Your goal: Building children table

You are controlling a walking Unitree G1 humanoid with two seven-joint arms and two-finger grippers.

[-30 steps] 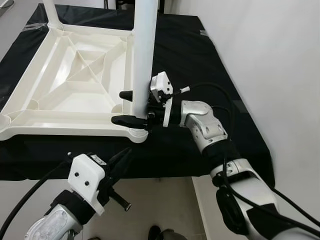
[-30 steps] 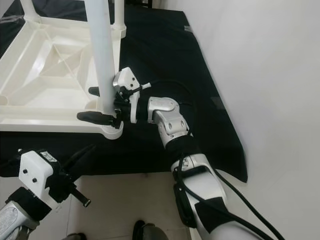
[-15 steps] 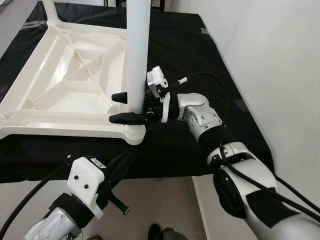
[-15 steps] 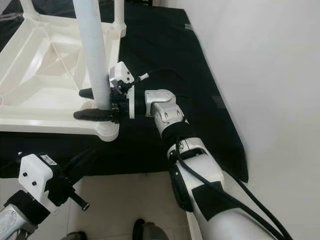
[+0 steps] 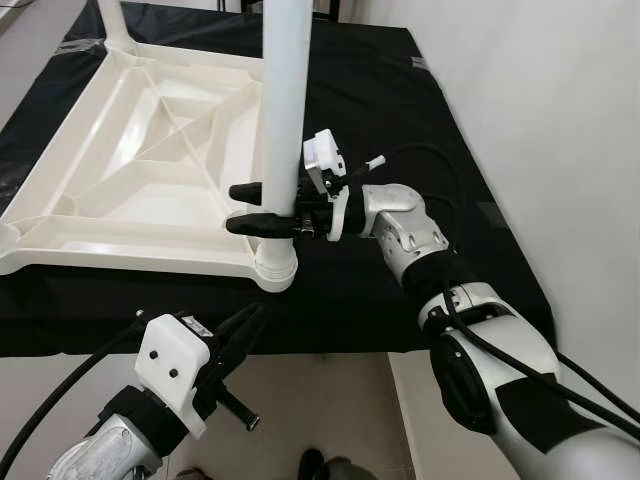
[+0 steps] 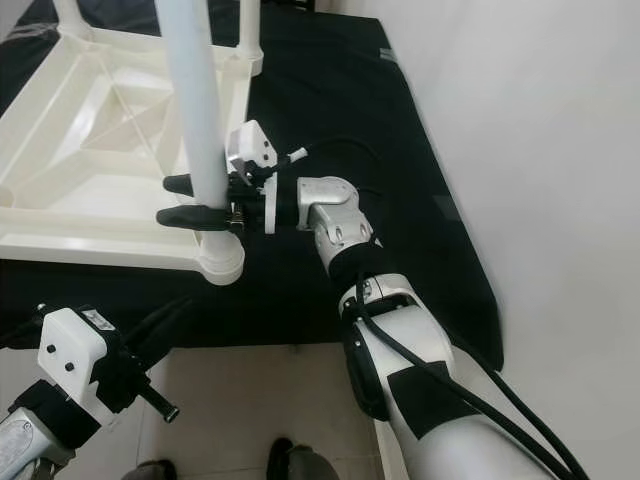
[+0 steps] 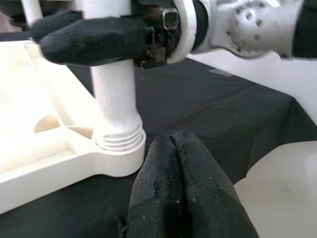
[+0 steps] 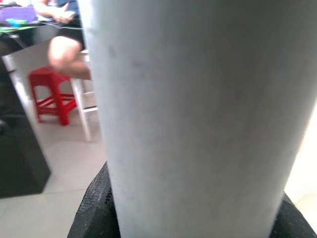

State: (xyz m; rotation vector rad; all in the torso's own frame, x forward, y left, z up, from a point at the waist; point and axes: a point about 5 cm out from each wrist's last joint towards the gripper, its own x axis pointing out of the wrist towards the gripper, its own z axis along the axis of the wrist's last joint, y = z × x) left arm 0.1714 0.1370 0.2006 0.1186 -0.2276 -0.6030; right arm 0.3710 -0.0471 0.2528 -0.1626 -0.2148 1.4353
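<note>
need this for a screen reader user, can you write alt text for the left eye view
The right gripper clamps its two black fingers around an upright white table leg, just above the corner socket of an upside-down white plastic tabletop on a black cloth. The left gripper hangs below the near edge, fingers shut.

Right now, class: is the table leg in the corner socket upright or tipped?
Upright: the table leg stands straight in the corner socket, right pincer clamped around it.

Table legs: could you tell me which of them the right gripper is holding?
The near-corner leg, rising from the threaded socket, clamped by the right gripper; the other legs stand at far corners.
</note>
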